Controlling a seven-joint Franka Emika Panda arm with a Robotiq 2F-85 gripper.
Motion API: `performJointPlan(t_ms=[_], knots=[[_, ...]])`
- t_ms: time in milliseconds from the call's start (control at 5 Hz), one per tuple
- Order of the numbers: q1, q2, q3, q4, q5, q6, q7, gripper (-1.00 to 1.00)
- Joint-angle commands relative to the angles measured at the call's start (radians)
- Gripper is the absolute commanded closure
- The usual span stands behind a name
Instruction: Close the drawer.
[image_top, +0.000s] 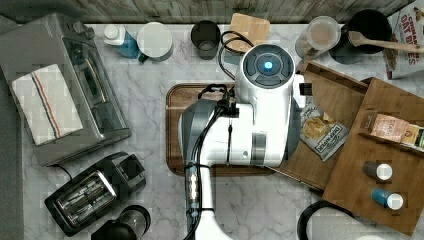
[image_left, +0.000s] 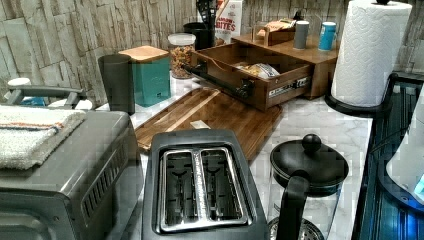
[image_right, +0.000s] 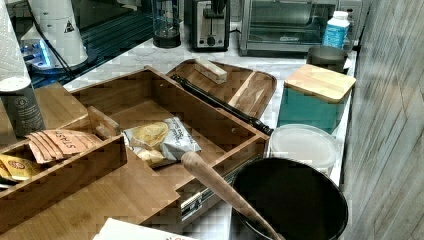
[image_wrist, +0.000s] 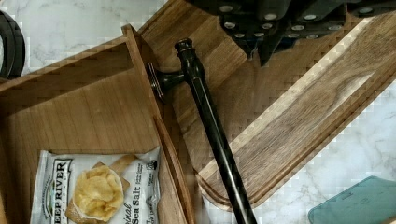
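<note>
My arm (image_top: 260, 120) is glossy white with grey joint bands. A round grey cap (image_top: 268, 65) glows blue at its centre. Black cables (image_top: 200, 165) run along me.

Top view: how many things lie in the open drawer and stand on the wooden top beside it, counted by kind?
Bag of chips, in the drawer: 1
Lidded canisters, on the wooden top: 2
Wooden holder with tea packets: 1
Total: 4
</note>
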Motion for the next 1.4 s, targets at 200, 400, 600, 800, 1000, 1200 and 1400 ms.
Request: performJointPlan(t_ms=[200, 400, 600, 800, 1000, 1200, 1400], knots=[[-0.009, 0.075, 0.004, 0.029, 0.01, 0.123, -0.162, 1.0], [0.006, 0.08, 0.009, 0.014, -0.01, 0.213, -0.097, 1.0], [0.027, 0.092, 0.008, 0.002, -0.057, 0.291, -0.055, 1.0], [0.025, 0.184, 0.003, 0.102, -0.093, 0.25, -0.085, 1.0], [0.006, 0.251, 0.002, 0.151, -0.073, 0.246, -0.118, 1.0], [0.0, 0.271, -0.007, 0.104, -0.089, 0.331, -0.138, 1.0], [-0.015, 0.322, -0.009, 0.159, -0.065, 0.249, -0.146, 1.0]])
